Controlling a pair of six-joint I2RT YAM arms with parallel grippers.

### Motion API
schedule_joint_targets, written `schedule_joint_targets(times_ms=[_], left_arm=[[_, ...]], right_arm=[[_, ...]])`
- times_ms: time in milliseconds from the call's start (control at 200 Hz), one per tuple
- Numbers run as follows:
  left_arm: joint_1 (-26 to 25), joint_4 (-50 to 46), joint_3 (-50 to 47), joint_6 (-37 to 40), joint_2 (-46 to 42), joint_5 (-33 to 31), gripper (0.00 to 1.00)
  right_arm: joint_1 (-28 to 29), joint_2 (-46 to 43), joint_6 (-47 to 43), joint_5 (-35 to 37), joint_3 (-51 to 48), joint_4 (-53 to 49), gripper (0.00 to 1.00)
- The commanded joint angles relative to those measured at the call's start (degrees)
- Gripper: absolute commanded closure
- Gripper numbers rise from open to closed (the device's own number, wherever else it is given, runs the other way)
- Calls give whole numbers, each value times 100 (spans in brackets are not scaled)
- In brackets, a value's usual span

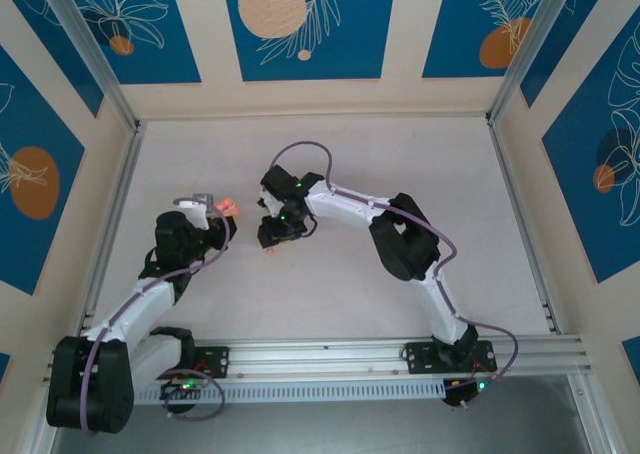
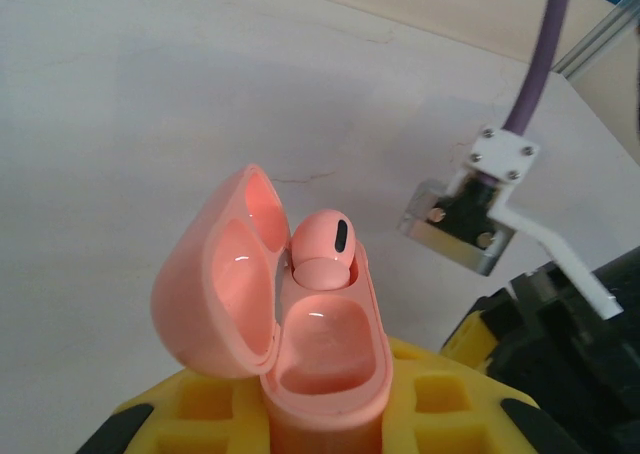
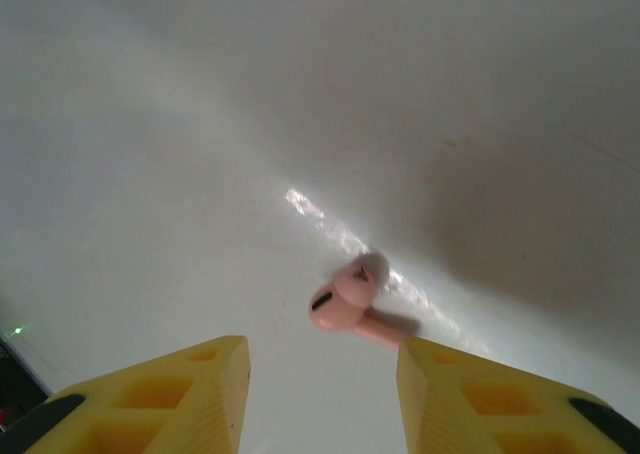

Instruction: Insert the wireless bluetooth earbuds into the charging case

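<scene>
The pale table point(image 1: 330, 174) takes up the middle of the overhead view, walled in by blue panels point(image 1: 300, 24) printed with leaves and orange discs. The left arm point(image 1: 130, 309) rises from the lower left of that frame and bends toward the centre. The right arm point(image 1: 400, 239) climbs from the lower right, folds at its elbow and reaches left, so its wrist ends close to the left arm's.

The left gripper point(image 2: 325, 419) sits at the bottom of its wrist view, its yellow fingers point(image 2: 200, 404) clamped on the lower body of the charging case point(image 2: 330, 364). The case stands upright with its lid point(image 2: 215, 294) swung open to the left.

The right gripper point(image 3: 320, 344) hangs above the table with its yellow fingers point(image 3: 170, 394) spread wide and nothing between them.

A metal bracket point(image 2: 465, 224) with a purple cable point(image 2: 535, 74) shows in the upper right of the left wrist view.

The first earbud point(image 2: 322, 246) is seated in the far pocket of the case, its rounded head with a dark slot sticking up above the rim; the near pocket is bare. The second earbud point(image 3: 345, 299) lies on its side on the table, just ahead of the gap between the right gripper's fingertips and touching neither.
</scene>
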Motion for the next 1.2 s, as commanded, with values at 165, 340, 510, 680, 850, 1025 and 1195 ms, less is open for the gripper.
schedule_joint_targets(times_ms=[165, 340, 510, 680, 850, 1025, 1195], left_arm=[[105, 22, -30, 33, 74, -8, 100], [123, 14, -21, 46, 111, -10, 100], [132, 13, -30, 55, 110, -8, 100], [133, 10, -39, 54, 108, 1, 100], [132, 13, -39, 55, 100, 1, 100], [132, 4, -39, 55, 108, 3, 100], [132, -22, -39, 54, 113, -47, 100]], right_arm=[[-34, 349, -222, -317, 234, 118, 56], [-2, 177, -137, -397, -121, 58, 57], [46, -105, -17, -490, -515, 89, 58], [99, -344, 75, -571, -678, 106, 58], [135, -488, 79, -581, -498, -35, 58], [100, -568, -84, -192, -80, -405, 58], [72, -470, -778, 16, 24, -282, 58]])
